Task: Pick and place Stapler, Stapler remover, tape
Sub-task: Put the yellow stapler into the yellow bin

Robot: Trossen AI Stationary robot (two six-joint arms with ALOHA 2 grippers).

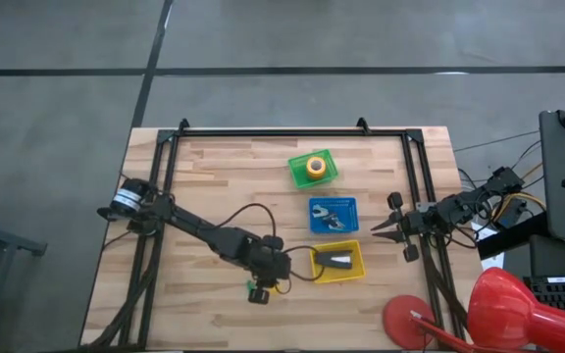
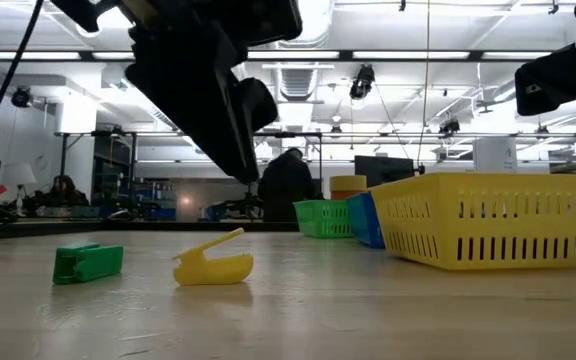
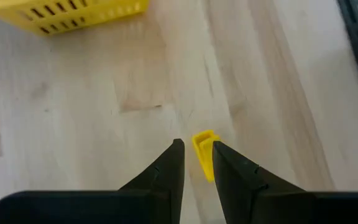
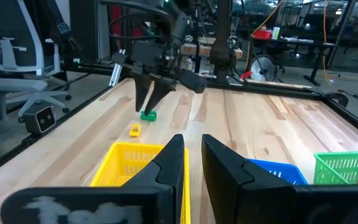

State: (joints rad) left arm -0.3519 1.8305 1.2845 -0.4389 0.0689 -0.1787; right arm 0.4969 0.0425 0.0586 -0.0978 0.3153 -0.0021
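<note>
The dark stapler (image 1: 338, 260) lies in the yellow basket (image 1: 356, 273). The yellow-orange tape roll (image 1: 315, 167) sits in the green basket (image 1: 297, 176), and the stapler remover (image 1: 332, 216) lies in the blue basket (image 1: 351, 227). My left gripper (image 3: 197, 146) hangs left of the yellow basket, slanting down over a small yellow bit (image 3: 204, 155) on the table. Its fingers are a narrow gap apart and hold nothing. A small green bit (image 2: 88, 262) lies beside the yellow one. My right gripper (image 4: 192, 138) waits level at the table's right edge, slightly open and empty.
The three baskets stand in a row right of the table's middle. A black frame rail (image 1: 292, 132) runs along the table's far and side edges. A red lamp (image 1: 488, 309) stands at the near right corner. A person (image 2: 286, 185) shows in the room behind.
</note>
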